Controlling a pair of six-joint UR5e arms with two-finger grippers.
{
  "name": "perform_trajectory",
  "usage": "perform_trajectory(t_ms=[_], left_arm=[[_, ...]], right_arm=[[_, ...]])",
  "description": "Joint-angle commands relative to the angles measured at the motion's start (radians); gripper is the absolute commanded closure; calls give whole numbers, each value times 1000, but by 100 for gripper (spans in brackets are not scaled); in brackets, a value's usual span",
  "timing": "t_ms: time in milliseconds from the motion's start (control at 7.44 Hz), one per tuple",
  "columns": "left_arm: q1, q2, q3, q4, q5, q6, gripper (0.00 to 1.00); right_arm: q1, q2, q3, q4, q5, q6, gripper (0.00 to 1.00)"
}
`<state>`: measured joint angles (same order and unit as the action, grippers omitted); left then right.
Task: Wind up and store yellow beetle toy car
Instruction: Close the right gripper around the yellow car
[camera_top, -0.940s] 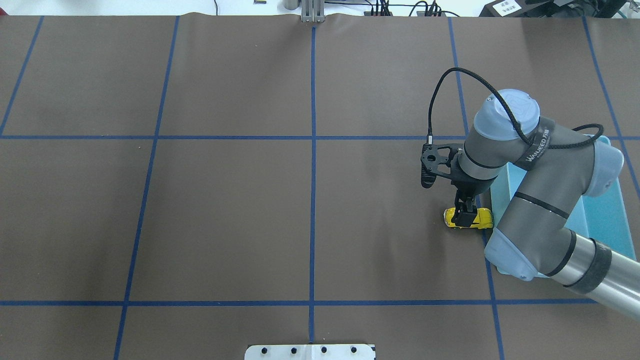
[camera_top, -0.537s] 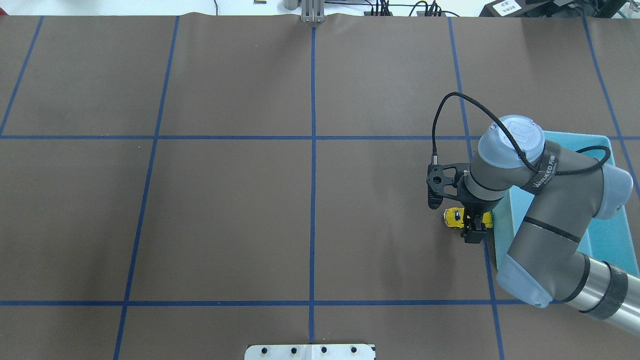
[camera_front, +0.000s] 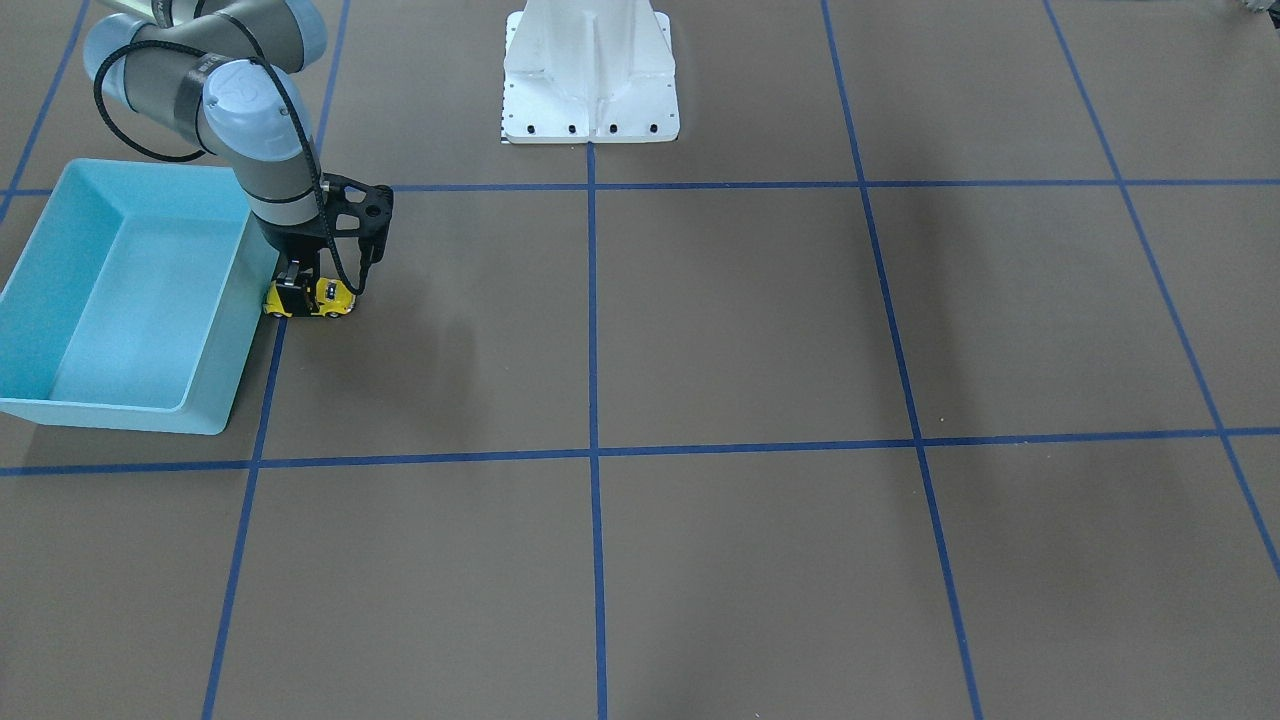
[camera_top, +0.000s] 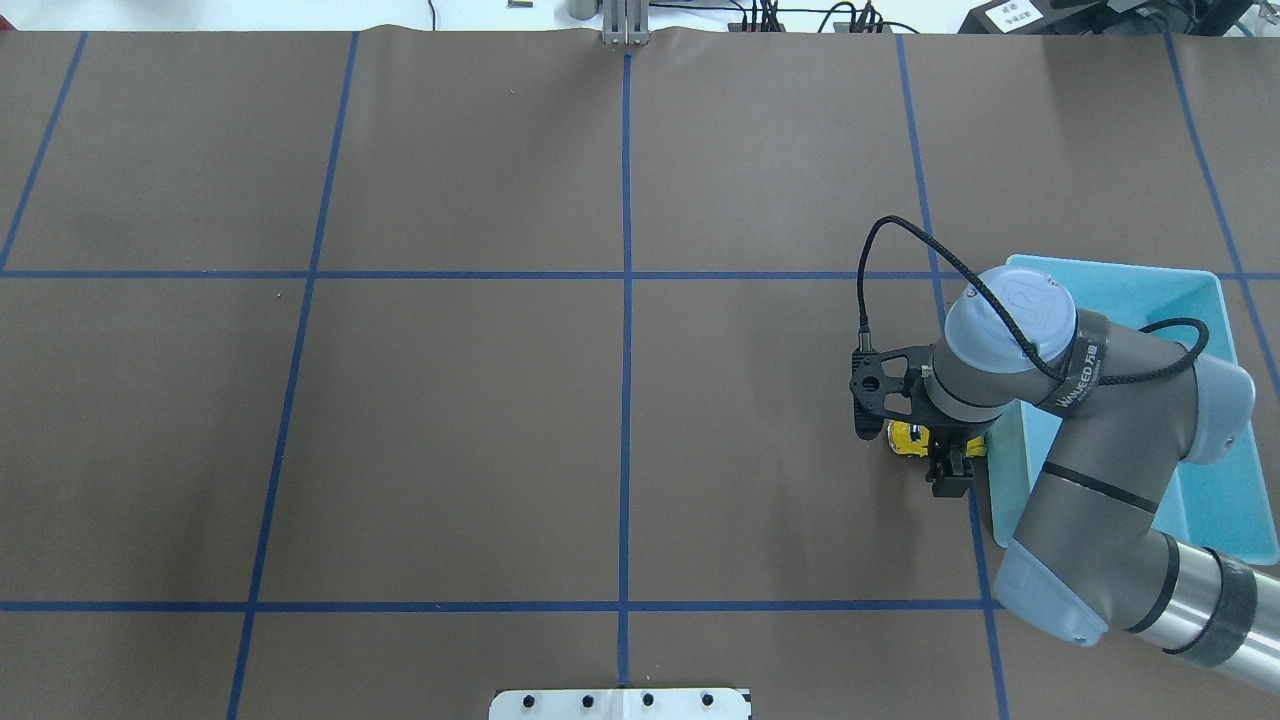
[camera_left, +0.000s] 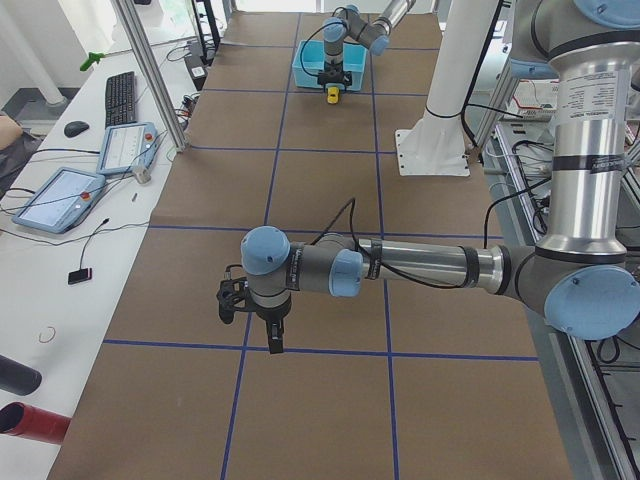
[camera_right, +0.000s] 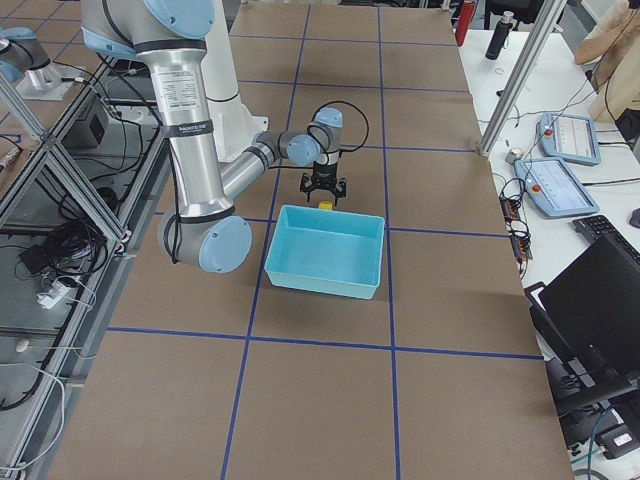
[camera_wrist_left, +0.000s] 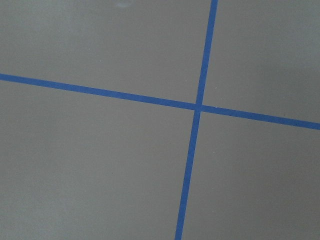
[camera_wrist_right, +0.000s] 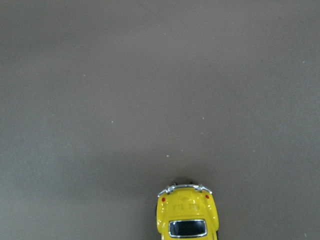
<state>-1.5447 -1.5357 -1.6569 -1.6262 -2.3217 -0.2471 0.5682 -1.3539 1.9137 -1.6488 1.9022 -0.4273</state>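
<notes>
Right arm (camera_top: 1100, 440) has swung back, uncovering more of the bin.
On the matte brown mat (camera_top: 450, 400), the smooth light blue plastic bin (camera_top: 1200, 300) now shows its far rim. The right gripper (camera_front: 297, 288) straddles the glossy, rounded yellow beetle toy car (camera_front: 332, 298), which sits unmoved just beside the bin; it is not clamped. The left gripper (camera_left: 275, 335) is seen too poorly to tell its jaws' state.

We see a matt brown tabletop (camera_top: 450, 400) ruled into a grid by dark blue tape lines (camera_top: 626, 400). The yellow beetle toy car (camera_wrist_right: 186, 217) is bright yellow, with a dark rear window, a chrome bumper and two small red tail lights. The bin (camera_front: 60, 390) is light blue. The right arm (camera_top: 1090, 440) is grey with pale blue caps, and the right gripper (camera_top: 947, 452) is black.
</notes>
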Motion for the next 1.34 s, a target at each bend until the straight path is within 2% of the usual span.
perform_trajectory(t_ms=[0,269,672,806,940,1075,1209], left_arm=[[0,-7,-10,-1,2,-6,0],[0,-1,-11,0,-7,-8,0],[-1,3,-11,-1,-7,-8,0],[-2,6,-11,-1,-7,-8,0],[-2,6,-11,-1,-7,-8,0],[-2,6,-11,-1,-5,-8,0],[-3,6,-11,-1,-5,-8,0]], right_arm=[[-13,-60,-2,76,-26,1,0],[-16,-68,-8,92,-28,1,0],[-21,-59,-13,93,-34,-1,15],[-21,-57,-13,93,-34,-5,35],[-21,-56,-13,93,-34,-11,74],[-24,-53,-7,92,-34,-17,100],[-25,-50,-2,89,-34,-16,100]])
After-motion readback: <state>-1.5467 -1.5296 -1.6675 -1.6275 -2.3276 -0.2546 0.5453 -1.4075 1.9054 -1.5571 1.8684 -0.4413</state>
